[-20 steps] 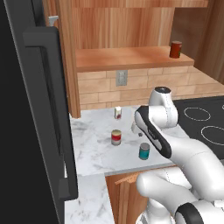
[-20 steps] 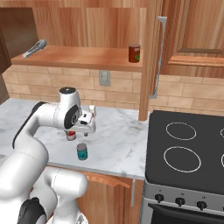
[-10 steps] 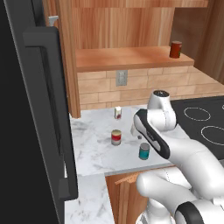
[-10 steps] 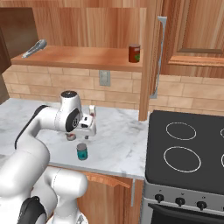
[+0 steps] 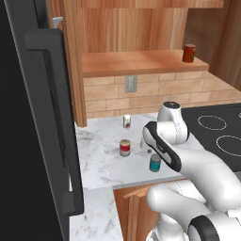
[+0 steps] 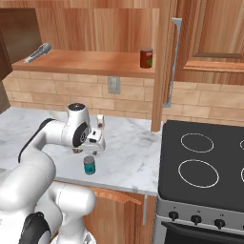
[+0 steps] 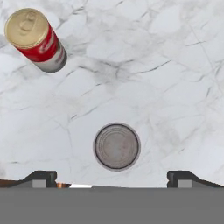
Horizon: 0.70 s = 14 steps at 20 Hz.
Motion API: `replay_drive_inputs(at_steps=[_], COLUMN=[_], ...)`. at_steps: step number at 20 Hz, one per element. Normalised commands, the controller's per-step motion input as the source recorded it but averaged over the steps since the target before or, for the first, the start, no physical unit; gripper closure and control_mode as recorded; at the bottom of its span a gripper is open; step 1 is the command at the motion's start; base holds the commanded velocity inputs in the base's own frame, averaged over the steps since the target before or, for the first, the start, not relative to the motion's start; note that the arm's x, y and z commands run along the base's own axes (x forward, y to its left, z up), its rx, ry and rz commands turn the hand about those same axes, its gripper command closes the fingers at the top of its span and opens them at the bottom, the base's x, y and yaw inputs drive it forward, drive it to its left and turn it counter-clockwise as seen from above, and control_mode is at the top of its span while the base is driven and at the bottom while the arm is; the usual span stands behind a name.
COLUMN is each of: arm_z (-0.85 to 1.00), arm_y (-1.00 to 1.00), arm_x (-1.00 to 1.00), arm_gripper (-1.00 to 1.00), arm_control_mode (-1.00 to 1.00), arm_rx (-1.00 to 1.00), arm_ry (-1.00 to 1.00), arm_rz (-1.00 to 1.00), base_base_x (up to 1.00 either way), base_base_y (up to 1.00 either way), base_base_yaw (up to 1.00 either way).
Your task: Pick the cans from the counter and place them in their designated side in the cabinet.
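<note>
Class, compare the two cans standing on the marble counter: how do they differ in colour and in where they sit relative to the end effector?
The teal can is one plain colour; the red can has a tan upper band. The teal can sits near the counter's front edge, directly under the open end effector; the red can stands further back and off to one side. Both are upright small cylinders with metal lids.

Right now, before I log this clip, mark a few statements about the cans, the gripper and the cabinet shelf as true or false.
1. The gripper is open above the teal-blue can. True.
2. The teal-blue can lies on its side. False: it stands upright on the counter.
3. The red can with the tan band stands on the counter. True.
4. The cabinet shelf holds both task cans. False: it holds a dark red can; both task cans are on the counter.
</note>
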Motion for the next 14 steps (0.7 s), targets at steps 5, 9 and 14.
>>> replay_drive_inputs(at_steps=[5, 9, 14], arm_z=[-0.19, -0.19, -0.20], arm_y=[-0.01, -0.01, -0.01], arm_x=[0.01, 0.00, 0.00], arm_gripper=[-1.00, -1.00, -1.00], arm_control_mode=[-1.00, -1.00, -1.00], arm_rx=[0.00, 0.00, 0.00], arm_ry=[0.01, 0.01, 0.01], arm_rz=[0.00, 0.00, 0.00], base_base_x=[0.00, 0.00, 0.00], base_base_y=[0.00, 0.00, 0.00], base_base_yaw=[0.00, 0.00, 0.00])
